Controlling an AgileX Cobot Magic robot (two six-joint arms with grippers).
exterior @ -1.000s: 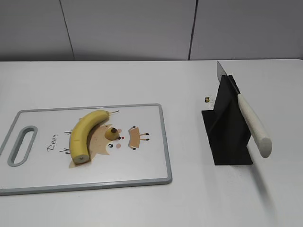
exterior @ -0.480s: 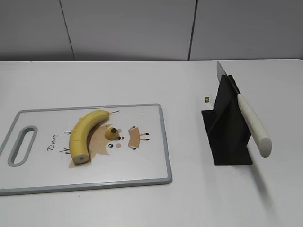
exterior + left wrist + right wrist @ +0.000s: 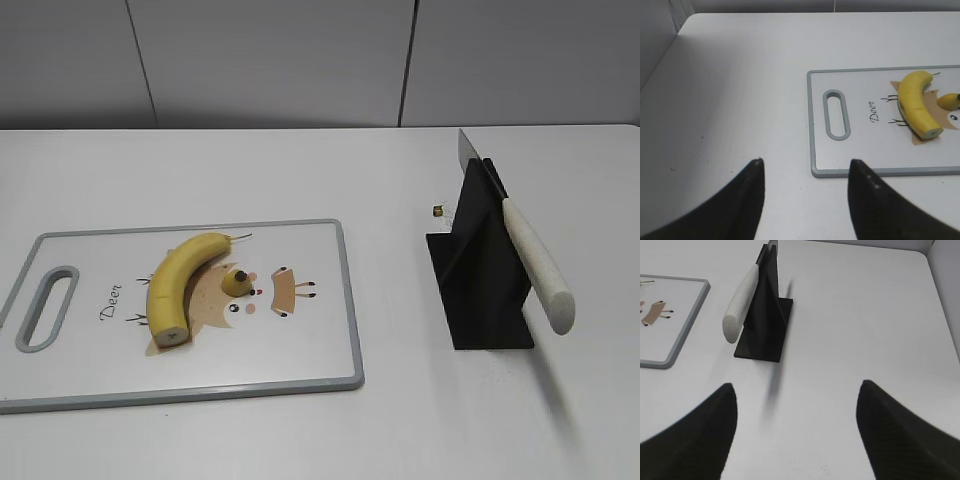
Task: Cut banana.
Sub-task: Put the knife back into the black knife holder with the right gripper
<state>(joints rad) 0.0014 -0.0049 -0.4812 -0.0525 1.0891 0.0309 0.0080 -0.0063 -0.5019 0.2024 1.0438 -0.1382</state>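
The yellow banana [image 3: 180, 280] lies on the white cutting board [image 3: 300, 350]; its near end is a flat cut face. A small cut-off tip piece [image 3: 238, 281] lies just right of it. The banana also shows in the left wrist view [image 3: 916, 102], with the tip piece [image 3: 950, 101] beside it. A knife with a white handle [image 3: 535, 265] rests in a black stand [image 3: 478, 280]; it also shows in the right wrist view [image 3: 740, 302]. My left gripper [image 3: 805, 167] is open and empty, near the board's handle end. My right gripper [image 3: 797, 390] is open and empty, in front of the stand. Neither gripper shows in the exterior view.
The board has a grey rim and a slot handle [image 3: 836, 114] at its left end. A small dark-and-yellow bit [image 3: 438, 211] lies on the white table behind the stand. The table's edges show at the left [image 3: 682, 27] and right [image 3: 940, 295].
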